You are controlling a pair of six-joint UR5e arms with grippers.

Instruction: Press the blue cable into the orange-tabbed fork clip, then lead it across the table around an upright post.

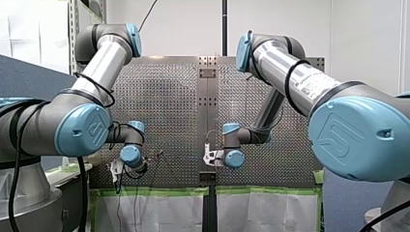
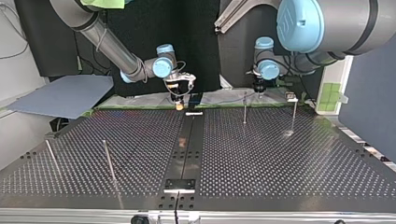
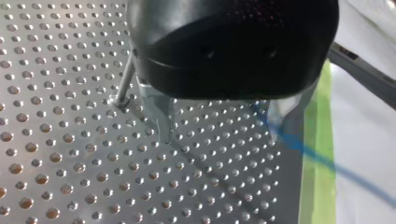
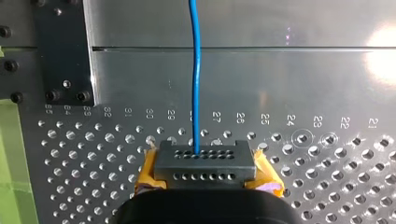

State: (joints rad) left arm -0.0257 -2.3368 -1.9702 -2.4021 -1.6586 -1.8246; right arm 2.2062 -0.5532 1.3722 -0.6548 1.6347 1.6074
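In the right wrist view the blue cable (image 4: 196,70) runs straight ahead out of a grey block with rows of holes (image 4: 205,163). My right gripper (image 4: 205,175) is shut on that block, a yellow pad (image 4: 148,173) on each side. In the left wrist view my left gripper (image 3: 219,128) stands open just above the perforated table. The blue cable (image 3: 299,147) passes beside its pale far finger (image 3: 280,116) and trails off over the green tape. A thin upright post (image 3: 123,86) stands close beside the metal finger (image 3: 159,116). I cannot make out the orange-tabbed clip.
In the top view two upright posts (image 2: 244,109) (image 2: 294,116) stand near my left gripper (image 2: 259,91), and two more lean at the near left (image 2: 108,161). A dark centre strip (image 2: 187,144) divides the table. Green tape (image 3: 317,140) edges the table.
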